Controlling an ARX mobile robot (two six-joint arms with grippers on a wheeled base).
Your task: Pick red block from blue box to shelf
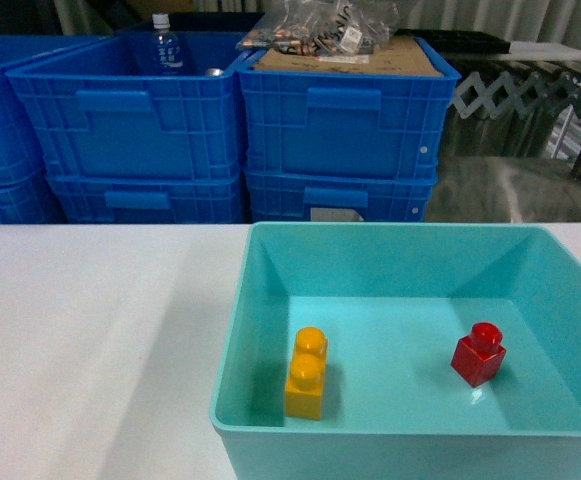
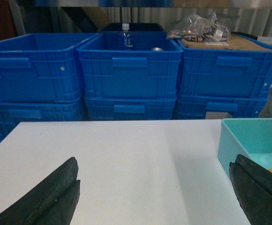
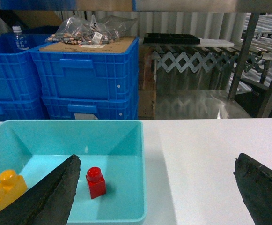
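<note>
The red block (image 1: 479,354) stands upright on the floor of the blue box (image 1: 410,229), right of centre and clear of the walls. In the right wrist view the red block (image 3: 95,183) lies just right of the left-hand finger, inside the box (image 3: 142,178). My right gripper (image 3: 158,160) hovers open and empty over the box's right rim and the white table. Further left, the left gripper (image 2: 154,163) is open and empty above bare table, with the box (image 2: 234,140) at its right. A shiny rail of the shelf (image 3: 187,4) crosses the top edge. Neither gripper shows in the head view.
A yellow two-stud brick (image 1: 307,373) sits at the box's left wall. Stacked dark blue crates (image 1: 130,130) stand behind the white table (image 1: 90,340), one holding a bottle (image 1: 166,48), one topped with cardboard and bags (image 1: 330,25). A folding metal lattice (image 3: 192,61) is at the right.
</note>
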